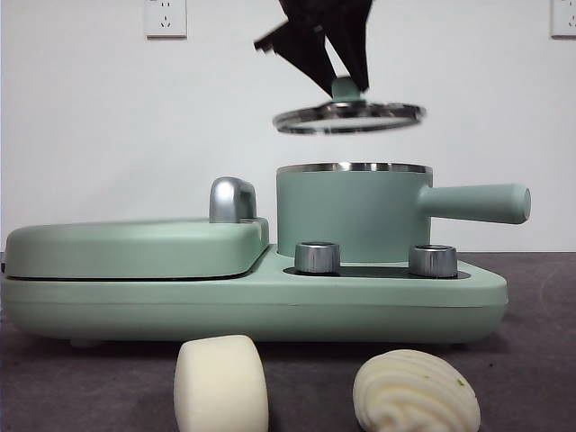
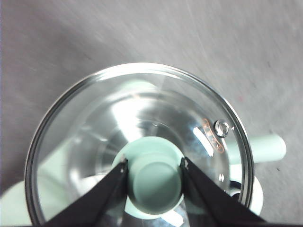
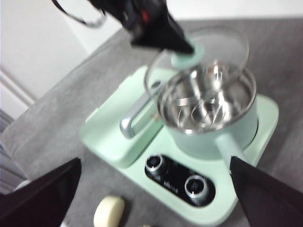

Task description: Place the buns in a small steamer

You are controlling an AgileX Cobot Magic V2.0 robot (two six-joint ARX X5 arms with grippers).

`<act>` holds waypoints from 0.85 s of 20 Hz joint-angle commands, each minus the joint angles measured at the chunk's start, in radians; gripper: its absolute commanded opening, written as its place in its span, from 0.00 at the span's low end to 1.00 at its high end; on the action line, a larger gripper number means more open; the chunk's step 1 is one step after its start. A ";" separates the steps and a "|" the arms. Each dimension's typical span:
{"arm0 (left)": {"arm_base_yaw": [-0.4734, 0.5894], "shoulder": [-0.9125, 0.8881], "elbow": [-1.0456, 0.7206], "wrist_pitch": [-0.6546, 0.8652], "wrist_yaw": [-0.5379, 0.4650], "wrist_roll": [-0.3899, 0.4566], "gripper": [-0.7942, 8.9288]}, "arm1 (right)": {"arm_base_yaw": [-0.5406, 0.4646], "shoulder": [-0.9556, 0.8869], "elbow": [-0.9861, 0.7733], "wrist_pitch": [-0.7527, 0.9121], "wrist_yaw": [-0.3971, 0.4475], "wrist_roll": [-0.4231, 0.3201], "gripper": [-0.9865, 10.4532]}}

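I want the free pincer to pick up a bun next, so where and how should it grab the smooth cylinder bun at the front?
Probably grip the smooth bun across its rounded sides, coming from above. It stands apart from the ridged bun, and the right pincer is open. The left pincer holds the lid over the steamer.

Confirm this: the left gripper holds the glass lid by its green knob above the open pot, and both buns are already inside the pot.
One part is wrong. The left gripper does hold the lid by its knob above the open pot, but the front view shows the smooth bun and the ridged bun on the table in front of the cooker, not in the pot.
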 commanded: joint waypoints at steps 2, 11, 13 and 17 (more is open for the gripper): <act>0.043 0.012 0.075 -0.041 -0.010 -0.032 0.20 | 0.074 0.081 0.073 -0.083 0.070 0.008 0.51; 0.195 0.003 0.075 -0.048 -0.010 -0.057 0.20 | 0.517 0.324 0.150 -0.192 0.377 0.156 0.51; 0.231 0.002 0.075 -0.049 -0.010 -0.065 0.20 | 0.615 0.390 0.150 -0.191 0.425 0.199 0.51; 0.299 0.001 0.075 -0.050 -0.010 -0.082 0.20 | 0.767 0.536 0.149 -0.192 0.514 0.222 0.51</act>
